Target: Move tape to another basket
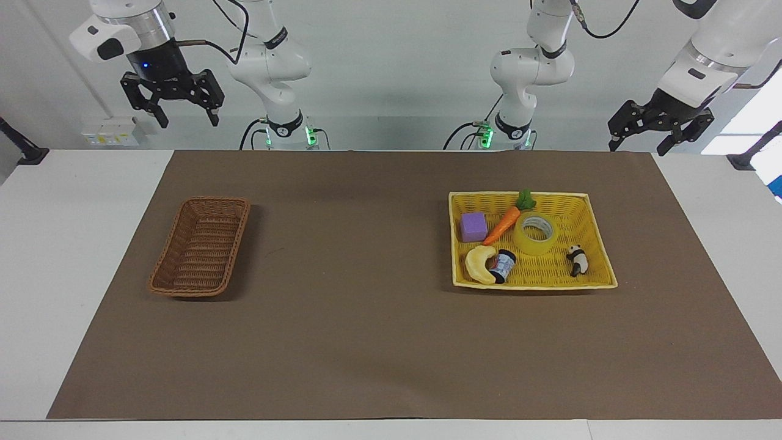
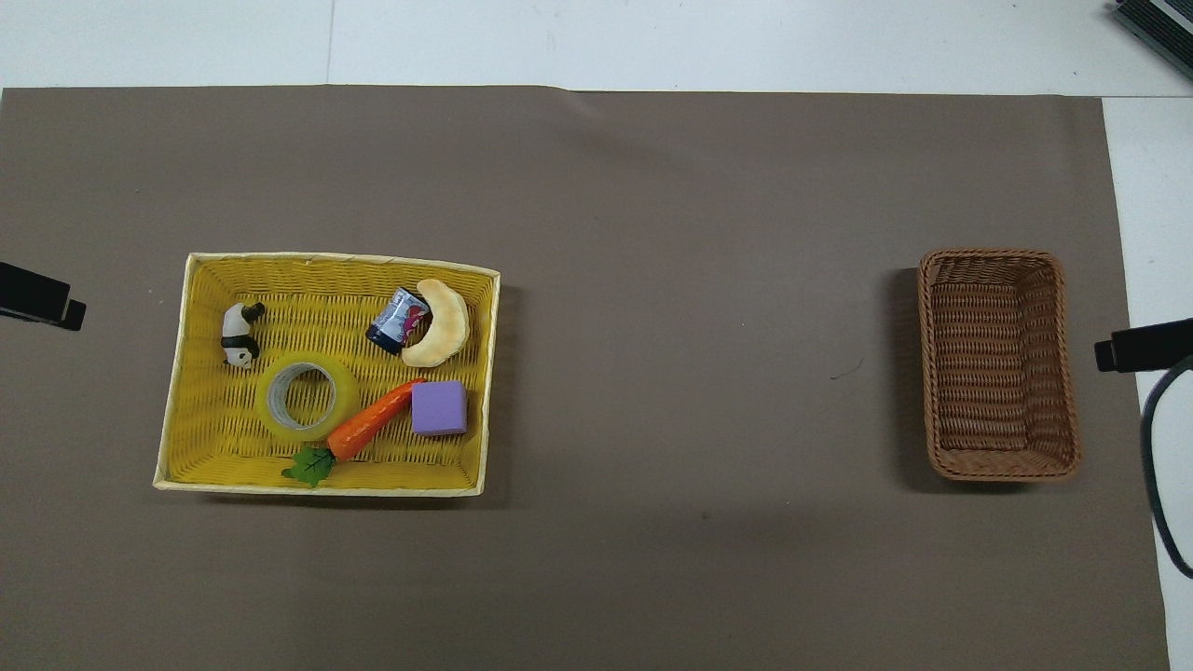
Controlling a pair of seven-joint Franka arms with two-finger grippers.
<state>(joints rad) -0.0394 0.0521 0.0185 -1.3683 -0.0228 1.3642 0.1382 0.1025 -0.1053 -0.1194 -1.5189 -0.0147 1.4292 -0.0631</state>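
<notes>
The tape point(image 1: 536, 245), a yellow translucent roll with a pale core, lies flat in the yellow basket point(image 1: 531, 285) toward the left arm's end of the table; it also shows in the overhead view point(image 2: 349, 403). The dark brown wicker basket point(image 1: 201, 244) stands empty toward the right arm's end point(image 2: 997, 363). My left gripper point(image 1: 636, 148) hangs open and empty, high over its end of the mat. My right gripper point(image 1: 188, 121) hangs open and empty, high above its end of the table. Only the grippers' tips show in the overhead view: the left gripper point(image 2: 42, 303) and the right gripper point(image 2: 1142, 345).
The yellow basket point(image 2: 322, 487) also holds a carrot toy point(image 2: 373, 427) touching the tape, a purple cube point(image 2: 439, 407), a banana toy point(image 2: 440, 321), a small can point(image 2: 396, 319) and a panda figure point(image 2: 239, 335). A brown mat point(image 1: 366, 275) covers the table.
</notes>
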